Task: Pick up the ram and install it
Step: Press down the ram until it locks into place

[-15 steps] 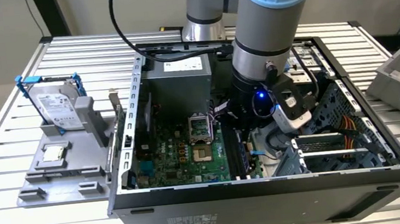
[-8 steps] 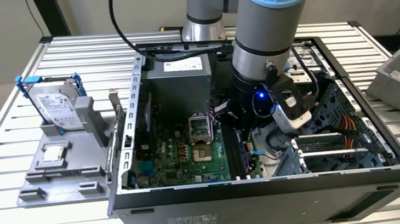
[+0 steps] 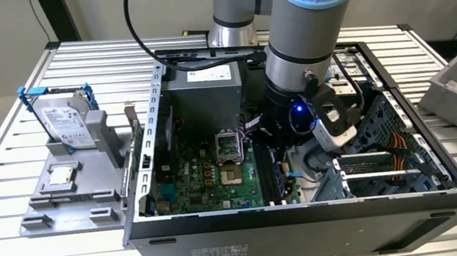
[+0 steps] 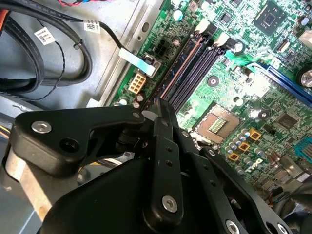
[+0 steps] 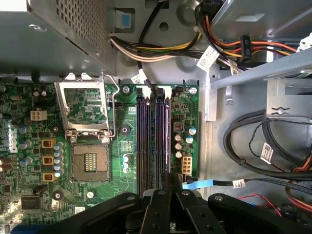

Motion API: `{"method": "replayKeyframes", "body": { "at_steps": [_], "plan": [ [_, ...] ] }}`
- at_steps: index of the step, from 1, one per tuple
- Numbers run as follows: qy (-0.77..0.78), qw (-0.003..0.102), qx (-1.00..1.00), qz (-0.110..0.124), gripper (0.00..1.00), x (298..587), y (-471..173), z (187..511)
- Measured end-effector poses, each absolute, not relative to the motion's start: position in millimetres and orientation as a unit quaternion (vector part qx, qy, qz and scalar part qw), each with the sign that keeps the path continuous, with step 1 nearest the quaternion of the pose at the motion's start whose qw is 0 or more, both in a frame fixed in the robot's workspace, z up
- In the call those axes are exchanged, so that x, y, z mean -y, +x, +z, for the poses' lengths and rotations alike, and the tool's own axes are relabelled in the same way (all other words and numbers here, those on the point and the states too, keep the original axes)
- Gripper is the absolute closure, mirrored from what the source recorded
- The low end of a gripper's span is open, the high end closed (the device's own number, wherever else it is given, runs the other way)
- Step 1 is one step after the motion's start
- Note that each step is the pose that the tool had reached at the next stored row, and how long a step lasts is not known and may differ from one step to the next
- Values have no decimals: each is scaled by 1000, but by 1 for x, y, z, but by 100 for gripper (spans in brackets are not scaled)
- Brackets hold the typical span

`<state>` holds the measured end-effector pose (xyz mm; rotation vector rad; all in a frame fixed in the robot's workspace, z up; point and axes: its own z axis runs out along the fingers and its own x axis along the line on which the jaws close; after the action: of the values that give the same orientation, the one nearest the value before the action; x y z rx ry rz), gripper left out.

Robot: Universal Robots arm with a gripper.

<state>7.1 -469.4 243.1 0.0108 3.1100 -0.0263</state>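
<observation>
The gripper [image 5: 169, 187], fingers pinched together at the middle of the black slots [image 5: 153, 141], appears to seat the ram [image 4: 178, 73].

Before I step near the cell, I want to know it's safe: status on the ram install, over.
Gripper low in the case, over the middle of the memory slots. Grip on the ram: cannot tell. Flat blue cable close beside.
</observation>
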Motion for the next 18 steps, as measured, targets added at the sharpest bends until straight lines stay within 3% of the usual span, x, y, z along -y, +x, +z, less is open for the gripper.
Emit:
{"method": "replayKeyframes", "body": {
  "at_steps": [18],
  "plan": [
    [-94, 17, -995, -3, 100, 468, 7, 243]
  ]
}}
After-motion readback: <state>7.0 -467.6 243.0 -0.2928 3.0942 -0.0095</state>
